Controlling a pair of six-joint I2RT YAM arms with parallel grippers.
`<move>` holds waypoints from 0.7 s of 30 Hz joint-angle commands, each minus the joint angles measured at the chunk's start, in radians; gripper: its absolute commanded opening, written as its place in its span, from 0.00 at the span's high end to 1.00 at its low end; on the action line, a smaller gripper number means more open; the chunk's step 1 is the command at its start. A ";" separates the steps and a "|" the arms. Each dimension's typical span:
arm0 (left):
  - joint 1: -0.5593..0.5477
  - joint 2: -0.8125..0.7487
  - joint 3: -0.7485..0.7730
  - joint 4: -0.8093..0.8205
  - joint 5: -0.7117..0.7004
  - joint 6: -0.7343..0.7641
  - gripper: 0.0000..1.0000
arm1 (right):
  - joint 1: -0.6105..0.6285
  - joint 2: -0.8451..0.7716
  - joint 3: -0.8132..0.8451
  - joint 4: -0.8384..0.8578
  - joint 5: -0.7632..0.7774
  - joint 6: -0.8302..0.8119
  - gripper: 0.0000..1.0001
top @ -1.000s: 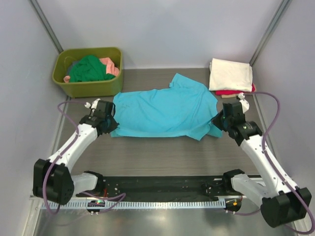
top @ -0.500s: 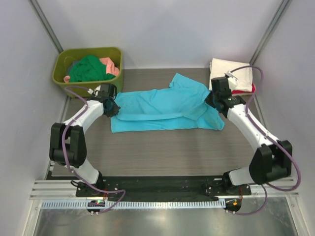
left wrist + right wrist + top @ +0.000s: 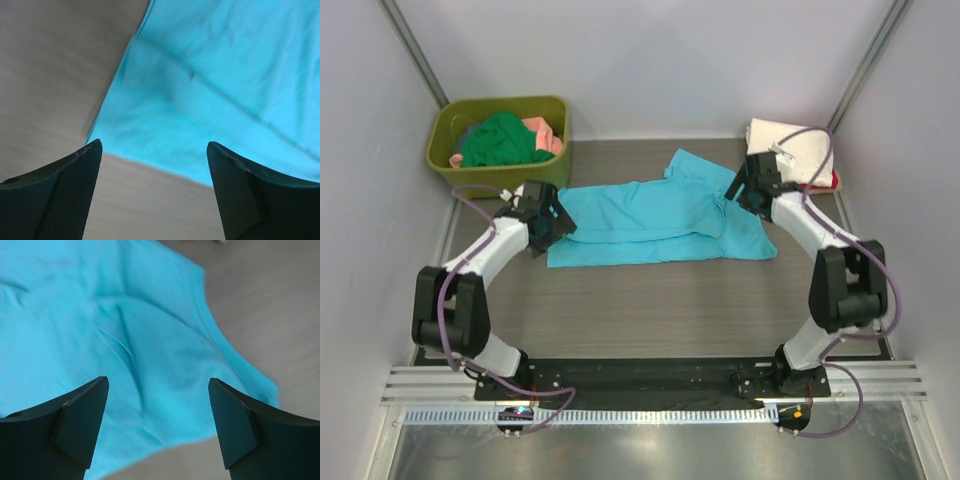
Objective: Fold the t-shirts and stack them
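Both pairs of jaws are standing wide apart, and neither is holding anything. You are seeing only cloth and table between the fingers of the left gripper (image 3: 152, 147) and the right gripper (image 3: 158, 381).

The wood-grain table (image 3: 650, 310) is filling the middle of the top view. The turquoise t-shirt (image 3: 650, 215) is lying across its centre, spread left to right. A long fold is running along its length, and one sleeve is poking up toward the top of the frame.

At upper left the olive-green tub (image 3: 500, 180) is sitting just beyond the shirt's left end. It is holding a dark green t-shirt (image 3: 500, 140) and a salmon-pink t-shirt (image 3: 548, 135), both bunched.

At upper right a folded cream-white t-shirt (image 3: 805, 160) is lying on a red t-shirt (image 3: 836, 180) that is showing only as a sliver. Your right arm and its purple cable are crossing in front of that pile and hiding part of it.

Your left gripper is hanging over the shirt's left edge, where cloth is meeting bare table. Your right gripper is hanging over the right end, near the curved hem. You cannot tell from these views whether the fingertips are touching the cloth.
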 commanded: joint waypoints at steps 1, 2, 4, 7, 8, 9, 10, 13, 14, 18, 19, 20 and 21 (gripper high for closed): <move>-0.002 -0.149 -0.163 0.082 -0.005 -0.051 0.15 | -0.020 -0.242 -0.228 0.079 -0.007 0.060 0.13; -0.002 -0.163 -0.191 0.093 0.002 -0.049 0.15 | -0.029 -0.287 -0.288 0.093 -0.016 0.078 0.15; -0.001 -0.188 -0.266 0.123 0.021 -0.051 0.16 | -0.066 -0.388 -0.437 0.119 -0.058 0.118 0.17; -0.002 -0.228 -0.364 0.200 0.029 -0.068 0.17 | -0.115 -0.456 -0.556 0.154 -0.108 0.132 0.23; -0.001 -0.232 -0.380 0.215 0.023 -0.071 0.17 | -0.124 -0.460 -0.572 0.163 -0.110 0.129 0.24; -0.002 -0.229 -0.389 0.232 0.019 -0.072 0.18 | -0.132 -0.459 -0.589 0.166 -0.115 0.126 0.25; -0.001 -0.228 -0.398 0.237 0.015 -0.074 0.19 | -0.149 -0.454 -0.593 0.171 -0.121 0.122 0.26; 0.004 -0.205 -0.412 0.258 -0.005 -0.088 0.21 | -0.201 -0.401 -0.592 0.182 -0.173 0.111 0.27; 0.005 -0.199 -0.417 0.268 -0.005 -0.100 0.21 | -0.209 -0.373 -0.593 0.197 -0.208 0.112 0.27; 0.008 -0.159 -0.423 0.321 -0.001 -0.111 0.23 | -0.222 -0.314 -0.616 0.243 -0.248 0.118 0.28; 0.010 -0.151 -0.424 0.331 0.000 -0.111 0.23 | -0.224 -0.304 -0.620 0.258 -0.251 0.118 0.29; 0.010 -0.142 -0.420 0.335 0.002 -0.111 0.24 | -0.227 -0.295 -0.621 0.264 -0.253 0.117 0.29; 0.013 -0.136 -0.420 0.340 0.000 -0.109 0.24 | -0.227 -0.278 -0.624 0.272 -0.254 0.112 0.30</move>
